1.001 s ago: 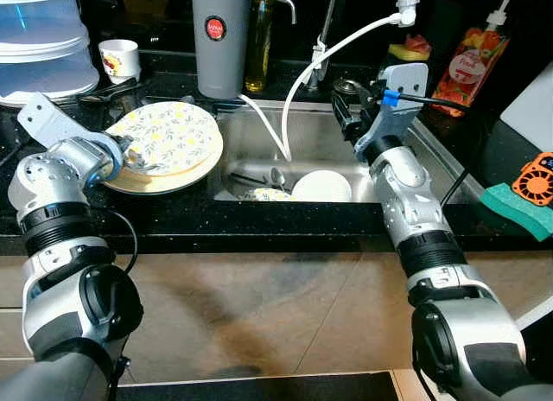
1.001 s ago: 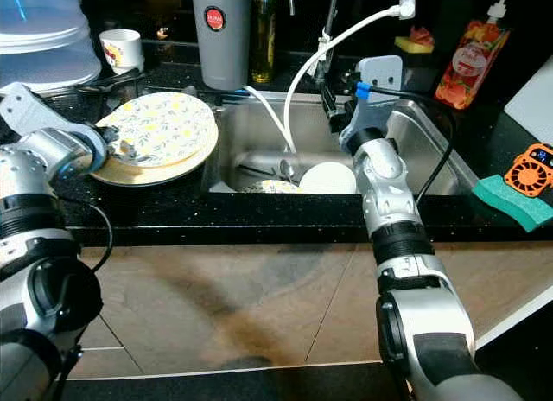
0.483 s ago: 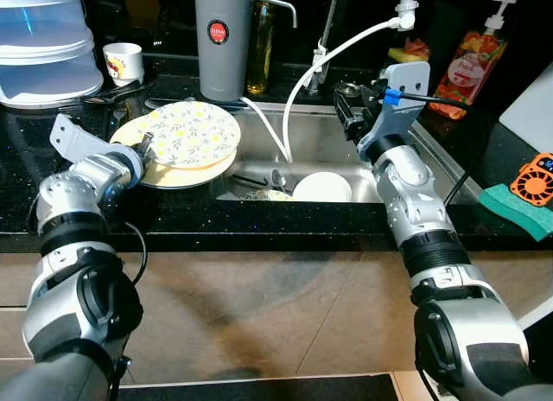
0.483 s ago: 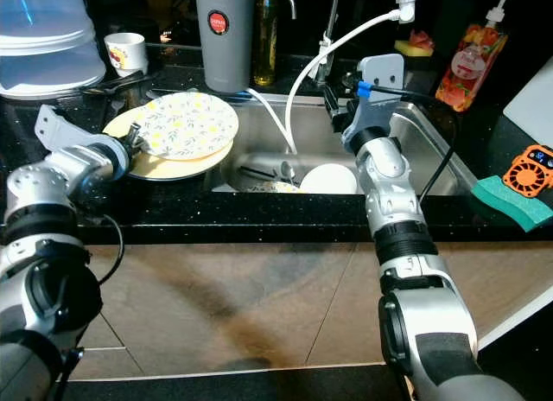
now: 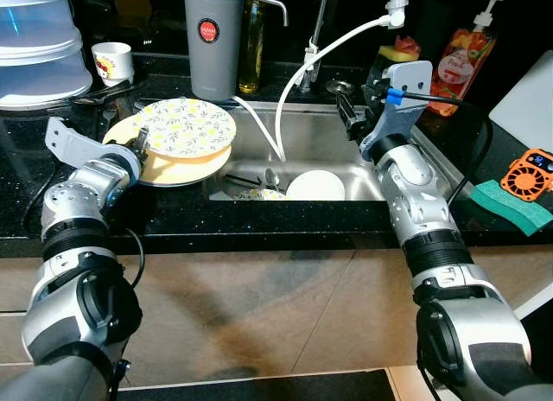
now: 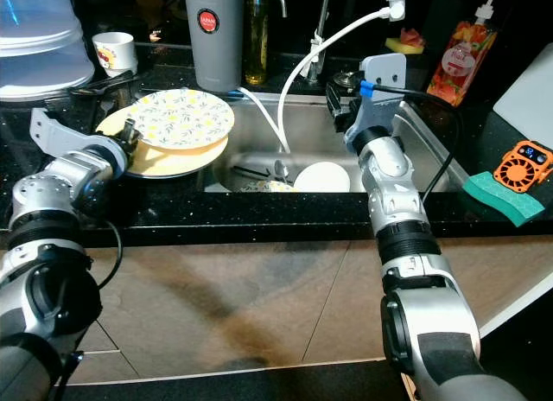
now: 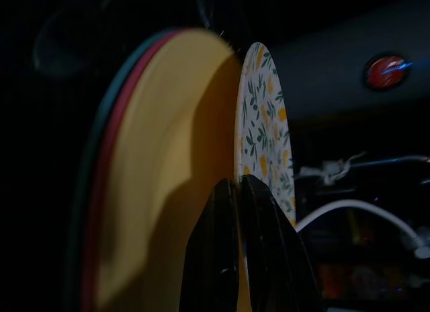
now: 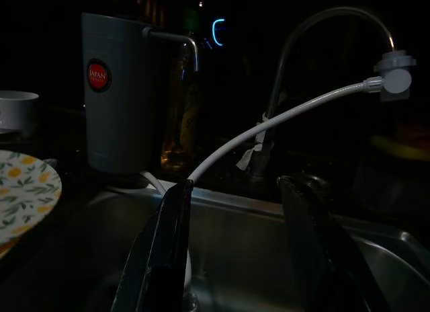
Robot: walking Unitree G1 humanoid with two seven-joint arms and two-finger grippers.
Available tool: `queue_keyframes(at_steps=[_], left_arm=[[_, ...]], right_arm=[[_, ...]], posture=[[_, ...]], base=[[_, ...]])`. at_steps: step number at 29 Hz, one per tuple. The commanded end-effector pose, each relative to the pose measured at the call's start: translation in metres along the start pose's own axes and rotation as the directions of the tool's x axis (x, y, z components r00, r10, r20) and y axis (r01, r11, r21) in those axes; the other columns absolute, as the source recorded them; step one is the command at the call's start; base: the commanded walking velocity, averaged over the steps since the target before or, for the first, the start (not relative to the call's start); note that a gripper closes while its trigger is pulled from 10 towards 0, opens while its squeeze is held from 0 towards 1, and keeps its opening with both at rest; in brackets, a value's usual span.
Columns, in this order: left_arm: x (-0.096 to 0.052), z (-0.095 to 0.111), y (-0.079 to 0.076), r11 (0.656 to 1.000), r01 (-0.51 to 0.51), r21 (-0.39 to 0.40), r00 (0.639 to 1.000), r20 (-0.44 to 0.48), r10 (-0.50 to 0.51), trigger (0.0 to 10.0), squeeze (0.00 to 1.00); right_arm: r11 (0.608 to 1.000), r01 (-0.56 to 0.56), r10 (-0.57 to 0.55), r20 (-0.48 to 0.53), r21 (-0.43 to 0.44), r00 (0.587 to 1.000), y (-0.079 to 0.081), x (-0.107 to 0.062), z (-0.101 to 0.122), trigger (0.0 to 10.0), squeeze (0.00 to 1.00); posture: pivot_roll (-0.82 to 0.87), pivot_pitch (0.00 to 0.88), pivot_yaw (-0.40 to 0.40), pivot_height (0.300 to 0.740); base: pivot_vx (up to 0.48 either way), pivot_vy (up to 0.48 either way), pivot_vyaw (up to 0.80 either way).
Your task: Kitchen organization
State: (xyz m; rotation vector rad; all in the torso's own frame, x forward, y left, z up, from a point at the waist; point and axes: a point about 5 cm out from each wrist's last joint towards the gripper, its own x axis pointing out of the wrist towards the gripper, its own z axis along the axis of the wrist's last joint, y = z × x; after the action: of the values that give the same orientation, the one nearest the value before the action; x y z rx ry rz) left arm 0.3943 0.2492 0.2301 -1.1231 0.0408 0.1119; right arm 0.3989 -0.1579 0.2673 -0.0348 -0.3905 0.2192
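So the left gripper (image 7: pixel 236 191) has its two black fingers pinched tight on the near rim of the round white plate with the yellow-and-green leaf print (image 5: pixel 186 127); that plate is tilted up a bit off the yellow plate (image 5: pixel 177 166) underneath it, which sits on the black speckled countertop (image 5: pixel 259 218) just left of the stainless steel sink (image 5: pixel 315 142); in the left wrist view you can see the floral plate edge-on, parted from the yellow one, with red and teal rims stacked behind that.

The right gripper (image 8: pixel 238 211) hangs over the back of the sink basin with its fingers spread wide and nothing between them; a white hose (image 5: pixel 333 48) curves from the tap down into the sink right by it.

Down in the basin there's a round white bowl (image 5: pixel 315 185) and some cutlery beside it; behind the sink stands a tall grey cylinder dispenser with a red round label (image 5: pixel 211 40); a small white cup (image 5: pixel 113 60) is on the counter to the left; a green sponge (image 5: pixel 512 206) lies on the counter at the far right.
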Motion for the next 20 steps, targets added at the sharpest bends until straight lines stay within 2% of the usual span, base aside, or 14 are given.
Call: queue_keyframes(at_steps=[1,2,4,6,9,10,11,12,13,15,16,17,18,20], left_arm=[[-0.004,0.019,-0.022,0.99,0.143,-0.006,0.986,0.089,-0.142,0.0,0.0],[-0.009,0.03,-0.036,0.971,0.238,-0.009,0.962,0.137,-0.234,0.0,0.0],[-0.011,0.033,-0.04,0.965,0.263,-0.002,0.954,0.15,-0.26,0.0,0.0],[-0.016,0.04,-0.052,0.949,0.314,0.022,0.935,0.166,-0.313,0.0,0.0],[-0.021,0.042,-0.066,0.927,0.369,0.06,0.914,0.155,-0.374,0.0,0.0],[-0.021,0.042,-0.066,0.927,0.369,0.06,0.914,0.155,-0.374,0.0,0.0],[-0.025,0.038,-0.075,0.901,0.425,0.087,0.893,0.121,-0.433,0.0,0.0],[-0.033,0.03,-0.089,0.847,0.511,0.147,0.851,0.047,-0.522,10.0,0.0],[-0.033,0.03,-0.089,0.847,0.511,0.147,0.851,0.047,-0.522,10.0,0.0],[-0.035,0.023,-0.094,0.826,0.537,0.17,0.839,-0.007,-0.544,10.0,0.0],[-0.037,0.019,-0.096,0.808,0.561,0.179,0.824,-0.032,-0.565,10.0,0.0],[-0.037,0.019,-0.096,0.808,0.561,0.179,0.824,-0.032,-0.565,10.0,0.0],[-0.039,0.013,-0.099,0.783,0.596,0.176,0.801,-0.066,-0.595,10.0,0.0],[-0.039,0.013,-0.099,0.783,0.596,0.176,0.801,-0.066,-0.595,10.0,0.0]], right_arm=[[1.0,0.002,-0.002,0.019,-0.003,1.0,-0.002,0.002,0.007,10.0,0.0],[1.0,0.002,-0.002,0.022,-0.002,1.0,-0.002,0.002,0.008,10.0,0.0],[1.0,0.002,-0.002,0.023,-0.002,1.0,-0.002,0.002,0.009,10.0,0.0],[1.0,0.002,-0.002,0.025,0.0,1.0,-0.003,0.002,0.009,10.0,0.0],[1.0,-0.001,0.001,0.029,0.003,1.0,-0.002,0.003,0.01,10.0,0.0],[1.0,-0.001,0.001,0.029,0.003,1.0,-0.002,0.003,0.01,10.0,0.0],[1.0,-0.009,0.008,0.037,0.027,0.999,-0.001,0.003,0.011,10.0,0.0],[0.991,-0.034,0.027,0.059,0.128,0.998,0.001,0.003,0.014,10.0,0.0],[0.991,-0.034,0.027,0.059,0.128,0.998,0.001,0.003,0.014,10.0,0.0],[0.95,-0.122,0.099,0.094,0.286,0.991,0.007,0.002,0.019,10.0,0.0],[0.899,-0.188,0.146,0.134,0.395,0.98,0.011,-0.001,0.024,10.0,0.0],[0.899,-0.188,0.146,0.134,0.395,0.98,0.011,-0.001,0.024,10.0,0.0],[0.826,-0.263,0.199,0.178,0.499,0.964,0.015,-0.004,0.029,10.0,0.0],[0.826,-0.263,0.199,0.178,0.499,0.964,0.015,-0.004,0.029,10.0,0.0]], posture=[[0.1,0.0,-0.086,0.74],[0.1,0.0,-0.086,0.74],[0.1,0.0,-0.086,0.74],[0.1,0.0,-0.086,0.74],[0.11,0.0,-0.086,0.74],[0.11,0.0,-0.086,0.74],[0.11,0.0,-0.086,0.74],[0.11,0.0,-0.086,0.74],[0.11,0.0,-0.086,0.74],[0.12,0.0,-0.082,0.74],[0.12,0.0,-0.082,0.74],[0.12,0.0,-0.082,0.74],[0.12,0.0,-0.081,0.74],[0.12,0.0,-0.081,0.74]], base=[[0.0,0.0,0.0],[0.0,0.0,0.0],[0.0,0.0,0.0],[0.0,0.0,0.0],[0.0,0.0,0.0],[0.0,0.0,0.0],[0.0,0.0,0.0],[0.0,0.0,0.0],[0.0,0.0,0.0],[0.0,0.0,0.0],[0.0,0.0,0.0],[0.0,0.0,0.0],[0.0,0.0,0.0],[0.0,0.0,0.0]])
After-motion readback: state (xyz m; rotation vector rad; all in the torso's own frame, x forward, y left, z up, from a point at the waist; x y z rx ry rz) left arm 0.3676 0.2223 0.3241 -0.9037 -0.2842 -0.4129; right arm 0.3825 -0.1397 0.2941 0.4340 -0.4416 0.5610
